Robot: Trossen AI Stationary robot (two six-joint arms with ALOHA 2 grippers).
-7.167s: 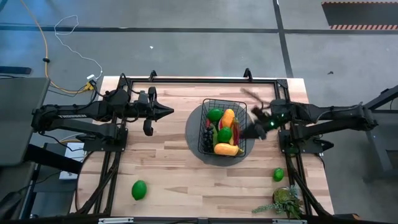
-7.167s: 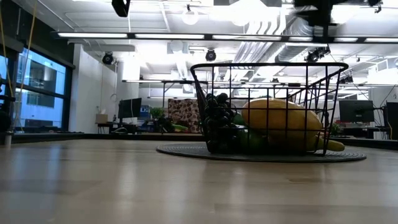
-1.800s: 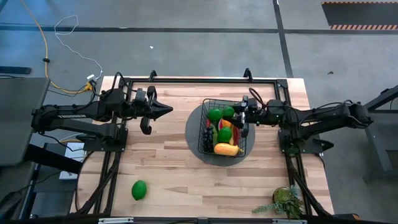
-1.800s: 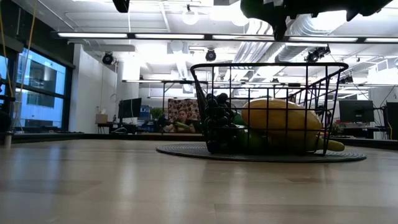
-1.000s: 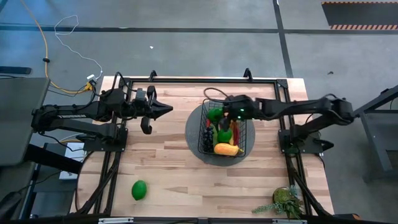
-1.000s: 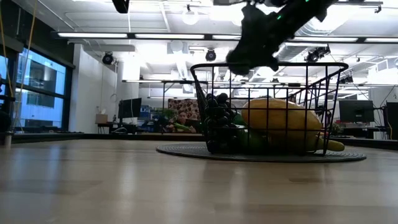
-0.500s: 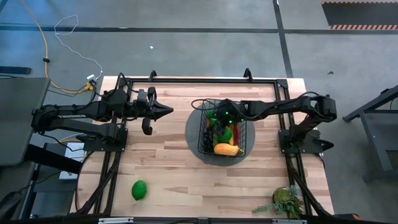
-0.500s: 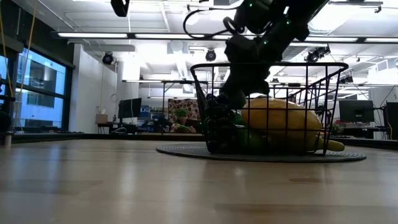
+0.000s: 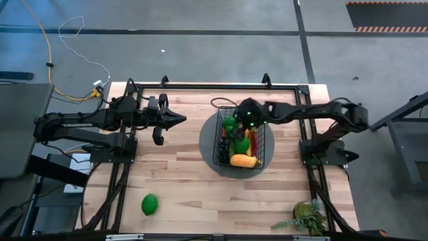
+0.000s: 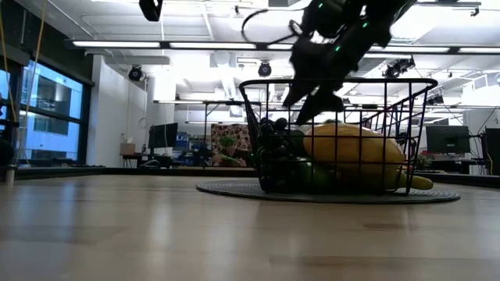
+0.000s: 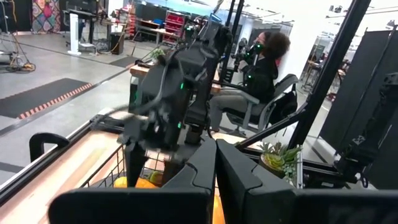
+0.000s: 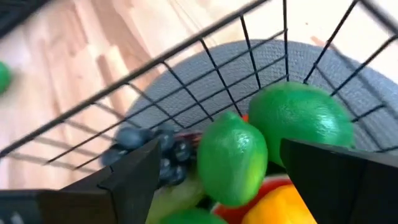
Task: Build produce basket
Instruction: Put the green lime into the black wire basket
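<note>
Black wire basket [image 9: 221,142], unlabelled; right pincer [image 9: 235,122] agape above.

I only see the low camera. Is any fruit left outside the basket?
Observer: Yes. One stray green fruit lies on the table on the left arm's side, well away from the basket.
Operator: Is the right hand holding something?
Observer: No. The right hand is open above the basket, and two round green fruits lie loose below it.
Operator: Where's the other hand?
Observer: The left hand waits shut, left of the basket.
</note>
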